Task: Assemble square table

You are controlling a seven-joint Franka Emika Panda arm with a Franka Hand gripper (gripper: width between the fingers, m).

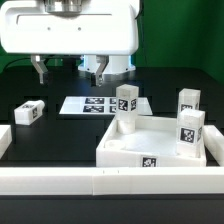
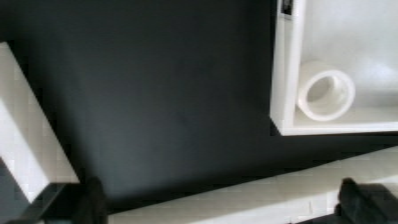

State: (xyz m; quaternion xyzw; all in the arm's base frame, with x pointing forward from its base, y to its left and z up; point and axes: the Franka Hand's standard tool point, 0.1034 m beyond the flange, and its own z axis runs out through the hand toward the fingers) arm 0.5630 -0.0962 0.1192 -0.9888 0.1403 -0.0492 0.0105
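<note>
Square table half built: three legs stand in the top, one leg lies loose, gripper wide and empty.

Nearest in the exterior view runs a long white border rail [image 1: 100, 181]. Just behind it sits the white square table top [image 1: 150, 150], rim up, toward the exterior view's right, with three tagged block legs upright at its corners [image 1: 126, 104] [image 1: 188, 103] [image 1: 191, 130]. A fourth leg [image 1: 29, 113] lies on its side on the black table [image 1: 60, 135], well apart toward the exterior view's left. Beyond lies the marker board [image 1: 90, 104]. Toward the front, the gripper [image 1: 68, 70] hangs with jaws spread wide, holding nothing. The wrist view shows a top corner with its round socket [image 2: 326, 95].
</note>
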